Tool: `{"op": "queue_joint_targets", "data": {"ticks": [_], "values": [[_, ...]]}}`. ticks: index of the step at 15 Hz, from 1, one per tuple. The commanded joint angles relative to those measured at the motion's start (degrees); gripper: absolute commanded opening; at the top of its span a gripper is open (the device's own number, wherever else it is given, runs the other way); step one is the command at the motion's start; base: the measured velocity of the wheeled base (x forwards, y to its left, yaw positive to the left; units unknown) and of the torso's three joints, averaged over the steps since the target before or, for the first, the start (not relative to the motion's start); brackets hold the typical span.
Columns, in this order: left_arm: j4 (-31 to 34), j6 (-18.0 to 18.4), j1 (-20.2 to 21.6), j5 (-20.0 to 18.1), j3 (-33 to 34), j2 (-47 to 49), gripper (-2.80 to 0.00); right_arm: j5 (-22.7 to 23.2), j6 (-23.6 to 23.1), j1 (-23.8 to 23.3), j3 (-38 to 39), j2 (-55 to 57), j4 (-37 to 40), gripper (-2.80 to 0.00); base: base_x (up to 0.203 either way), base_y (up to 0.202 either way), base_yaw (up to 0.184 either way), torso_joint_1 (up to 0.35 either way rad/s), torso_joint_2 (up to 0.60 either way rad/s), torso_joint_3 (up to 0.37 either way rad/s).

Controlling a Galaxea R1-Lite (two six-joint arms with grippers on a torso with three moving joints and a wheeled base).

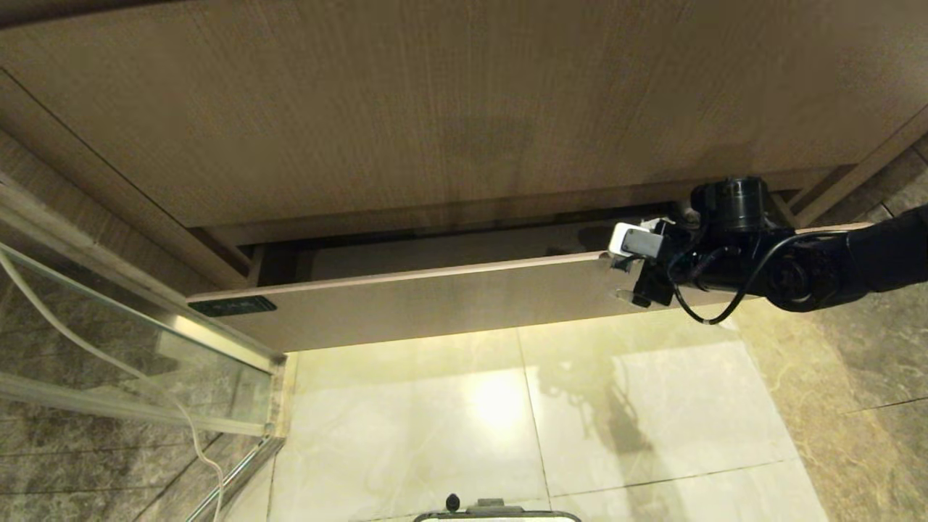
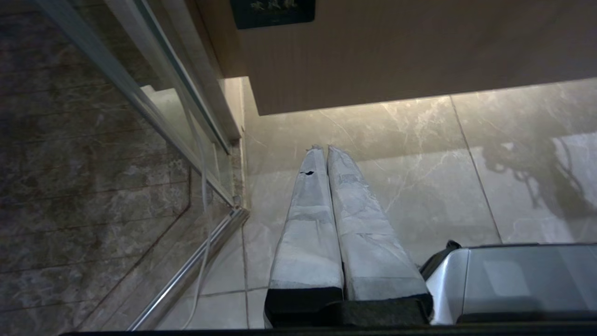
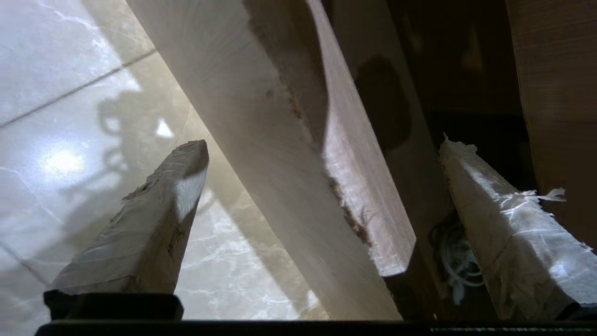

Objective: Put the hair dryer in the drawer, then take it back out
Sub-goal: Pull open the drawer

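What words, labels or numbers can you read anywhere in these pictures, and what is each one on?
One text here can be read.
Dark label at the left end of the drawer front: it carries pale marks, too blurred to read in the head view but readable in the left wrist view as 吹风机 (hair dryer).
Right gripper at the drawer's right end: no lettering shows on it.

Drawer (image 1: 435,301) gap narrow; upper panel (image 1: 435,109) overhangs opening.

Drawer (image 1: 435,301): light wood-grain, handleless front with small dark label at its left end, pulled partly open below the taller panel. Hair dryer: only a bundled white cord (image 3: 454,261) visible inside, near the right end
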Motion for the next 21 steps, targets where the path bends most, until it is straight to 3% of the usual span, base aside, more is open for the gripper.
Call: {"op": "queue_joint_targets", "data": {"ticks": [1, 10, 13, 16, 21], "values": [[0.0, 0.0, 0.0, 0.0, 0.0, 0.0, -2.80, 0.3, 1.1, 0.0, 2.0, -2.8, 0.6, 0.00, 0.000, 0.000, 0.000, 0.000, 0.00, 0.000], [0.0, 0.0, 0.0, 0.0, 0.0, 0.0, -2.80, 0.3, 4.7, -0.4, 7.6, -13.4, 7.7, 0.00, 0.000, 0.000, 0.000, 0.000, 0.00, 0.000], [0.0, 0.0, 0.0, -0.1, 0.0, 0.0, -2.80, 0.5, 6.0, -1.7, 11.3, -18.6, 13.8, 0.00, 0.000, 0.000, 0.000, 0.000, 0.00, 0.000], [0.0, 0.0, 0.0, 0.0, 0.0, 0.1, -2.80, 0.6, 9.9, -2.9, 15.6, -24.8, 20.1, 0.00, 0.000, 0.000, 0.000, 0.000, 0.00, 0.000], [0.0, 0.0, 0.0, -0.1, 0.0, 0.0, -2.80, 0.4, 15.0, -3.6, 18.7, -31.5, 21.1, 0.00, 0.000, 0.000, 0.000, 0.000, 0.00, 0.000]]}}
